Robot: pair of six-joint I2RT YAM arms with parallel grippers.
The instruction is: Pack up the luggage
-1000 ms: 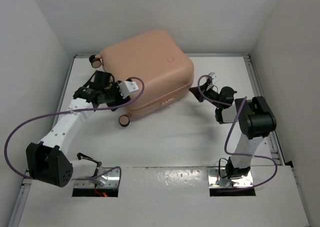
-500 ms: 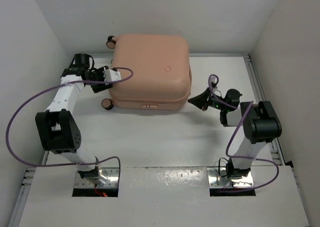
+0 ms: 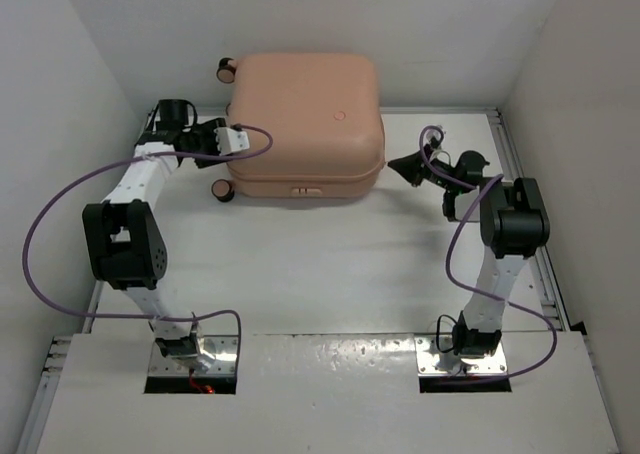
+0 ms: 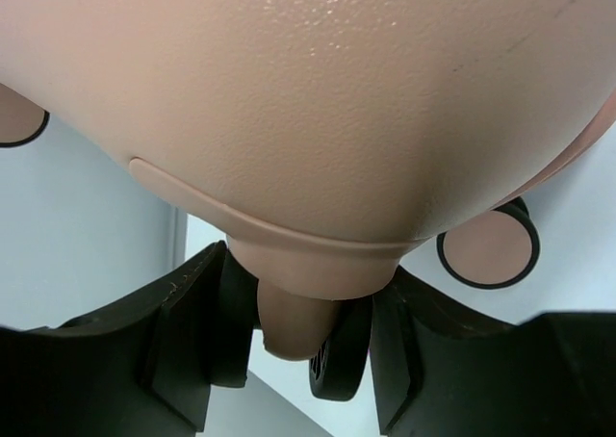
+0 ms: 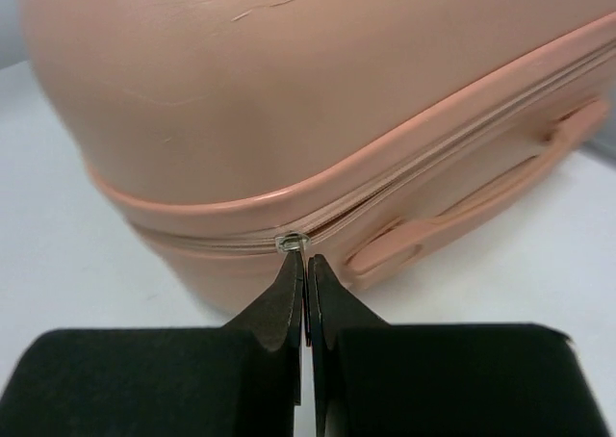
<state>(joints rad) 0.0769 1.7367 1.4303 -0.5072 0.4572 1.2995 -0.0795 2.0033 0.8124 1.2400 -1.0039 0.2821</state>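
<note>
While the luggage (image 3: 305,114) lies closed and flat at the far side of the table (image 3: 330,264), near the back wall, both arms reach to it. Right gripper (image 5: 306,275) — fingers pressed together, nipping the zipper pull (image 5: 292,242) at the case's right-hand corner. Left gripper (image 4: 308,336) — jaws straddle a corner wheel (image 4: 332,365) and its stem; cannot tell whether they clamp.

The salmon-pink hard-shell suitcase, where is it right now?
The salmon-pink hard-shell suitcase lies far-centre on the white table in the top external view, left pincer straddling a wheel mount at its left end, right pincer pinching the zipper pull on its right.
</note>
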